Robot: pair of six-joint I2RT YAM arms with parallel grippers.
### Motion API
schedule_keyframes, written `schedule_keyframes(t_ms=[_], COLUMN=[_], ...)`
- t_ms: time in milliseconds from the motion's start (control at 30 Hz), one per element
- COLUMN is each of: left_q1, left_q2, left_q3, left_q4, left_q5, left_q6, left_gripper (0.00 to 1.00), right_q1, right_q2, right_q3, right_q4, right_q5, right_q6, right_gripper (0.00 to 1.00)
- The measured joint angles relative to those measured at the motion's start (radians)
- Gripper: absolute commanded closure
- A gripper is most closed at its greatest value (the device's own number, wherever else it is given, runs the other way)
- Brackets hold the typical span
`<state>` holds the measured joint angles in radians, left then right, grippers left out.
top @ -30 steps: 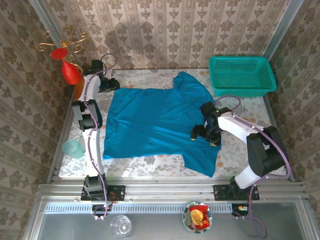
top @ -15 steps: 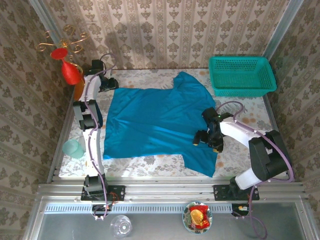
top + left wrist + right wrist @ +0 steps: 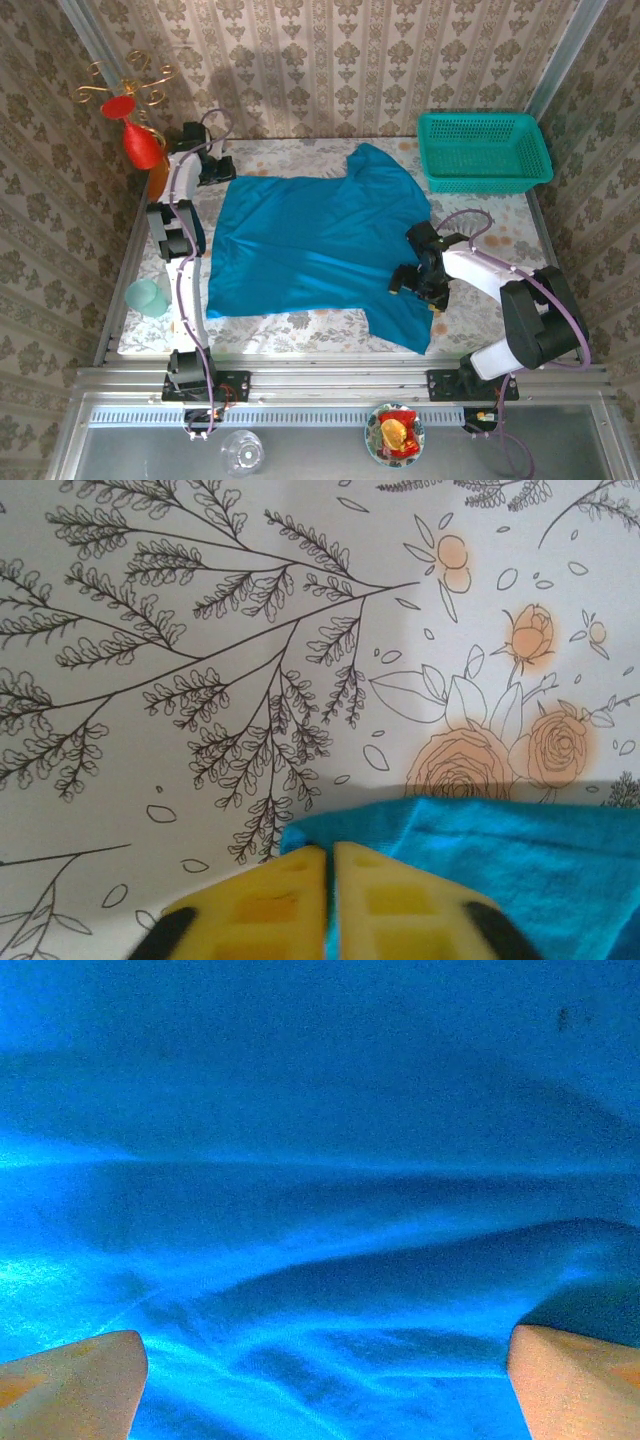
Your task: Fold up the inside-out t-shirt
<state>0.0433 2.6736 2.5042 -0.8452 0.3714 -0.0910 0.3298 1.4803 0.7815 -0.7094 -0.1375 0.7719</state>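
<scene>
Just beside the blue t-shirt [image 3: 300,240] sits the teal basket [image 3: 490,180]

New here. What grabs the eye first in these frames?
A bright blue t-shirt lies spread flat over the middle of the flowered table, with a teal basket at the far right corner. The left tool is shut on the shirt's far left corner. The right tool hangs open over the shirt's near right part.
</scene>
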Motion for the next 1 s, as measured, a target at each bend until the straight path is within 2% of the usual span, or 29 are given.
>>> schedule_keyframes(t_ms=[67, 233, 500, 1000], left_q1=[0.003, 0.005, 0.001, -0.001], left_q2=[0.000, 0.000, 0.000, 0.004], left_q3=[0.000, -0.013, -0.035, 0.026], left_q4=[0.003, 0.035, 0.098, 0.064], left_q5=[0.002, -0.020, -0.127, -0.298], left_q6=[-0.002, -0.002, -0.005, -0.074], left_gripper=[0.99, 1.00, 1.00, 1.00], right_q1=[-0.003, -0.013, -0.019, -0.019], right_q2=[0.001, 0.000, -0.013, -0.045], right_q3=[-0.012, -0.024, -0.038, -0.065], right_q4=[0.010, 0.026, 0.041, 0.066], right_q5=[0.003, 0.003, 0.003, -0.001], right_q6=[0.015, 0.049, 0.074, 0.077], right_gripper=[0.05, 0.05, 0.04, 0.05])
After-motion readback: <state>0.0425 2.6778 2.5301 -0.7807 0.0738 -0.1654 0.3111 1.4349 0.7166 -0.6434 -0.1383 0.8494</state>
